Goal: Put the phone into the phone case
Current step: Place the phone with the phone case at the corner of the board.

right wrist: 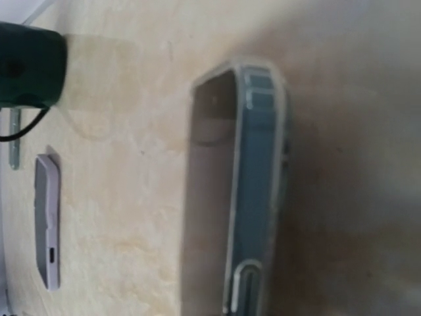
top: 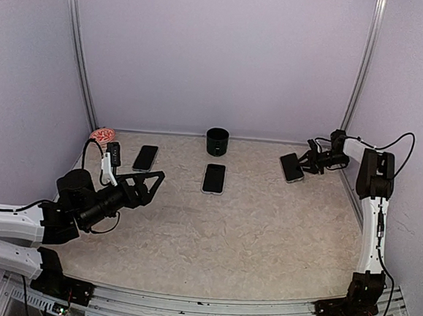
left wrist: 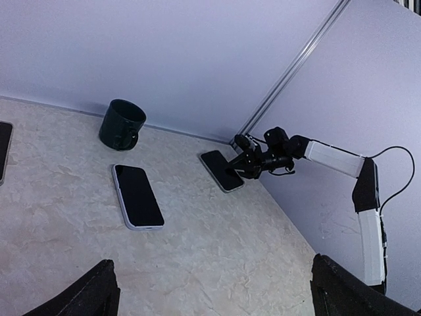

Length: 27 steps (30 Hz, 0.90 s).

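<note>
The phone [top: 292, 167] lay near the table's far right corner, lengthwise near-to-far, just beside the right claw [top: 308, 163], whose opening couldn't be told.

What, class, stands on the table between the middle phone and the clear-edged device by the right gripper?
Nothing visible. Only bare table lies between the middle phone and the clear-edged device at the right gripper. The green mug stands farther back, off that line.

Left arm [top: 91, 201] jaws wide; right arm [top: 373, 222] outstretched, jaws unclear.
</note>
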Available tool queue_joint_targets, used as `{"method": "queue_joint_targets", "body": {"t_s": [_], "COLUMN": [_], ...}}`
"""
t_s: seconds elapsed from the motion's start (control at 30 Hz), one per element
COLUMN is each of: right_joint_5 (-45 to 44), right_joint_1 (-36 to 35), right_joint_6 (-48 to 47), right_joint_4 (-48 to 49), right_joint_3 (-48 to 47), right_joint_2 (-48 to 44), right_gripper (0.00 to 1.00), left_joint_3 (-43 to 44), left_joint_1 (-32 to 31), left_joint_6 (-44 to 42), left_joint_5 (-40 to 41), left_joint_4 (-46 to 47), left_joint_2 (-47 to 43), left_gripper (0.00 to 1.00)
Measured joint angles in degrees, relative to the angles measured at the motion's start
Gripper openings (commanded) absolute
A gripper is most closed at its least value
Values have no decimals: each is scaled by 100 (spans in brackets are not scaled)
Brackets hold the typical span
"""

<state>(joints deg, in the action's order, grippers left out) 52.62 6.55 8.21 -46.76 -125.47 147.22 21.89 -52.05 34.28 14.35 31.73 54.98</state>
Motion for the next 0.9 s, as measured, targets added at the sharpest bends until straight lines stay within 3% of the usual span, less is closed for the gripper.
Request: {"method": "queue_joint_targets", "body": {"t_s": [0.67,0.8,0.9], "right_joint_5": [-651,-791,-929], "right_joint_1": [-81,-114,-140], "right_joint_6": [-168,-216,-258], "right_joint_4": [-173,-223,-280], "right_joint_3": [212,245,256], "right_joint_2": [-114,-175,-258], "right_gripper": [41,49,62], "left_joint_3": [0,0,0], "left_joint_1": [2,2,2], "left_joint_6": [0,0,-2], "left_joint_5": [-9,-11,-11], "left_joint_4": [94,98,96], "left_joint_2": [24,7,-17], "left_gripper": [99,99,99]}}
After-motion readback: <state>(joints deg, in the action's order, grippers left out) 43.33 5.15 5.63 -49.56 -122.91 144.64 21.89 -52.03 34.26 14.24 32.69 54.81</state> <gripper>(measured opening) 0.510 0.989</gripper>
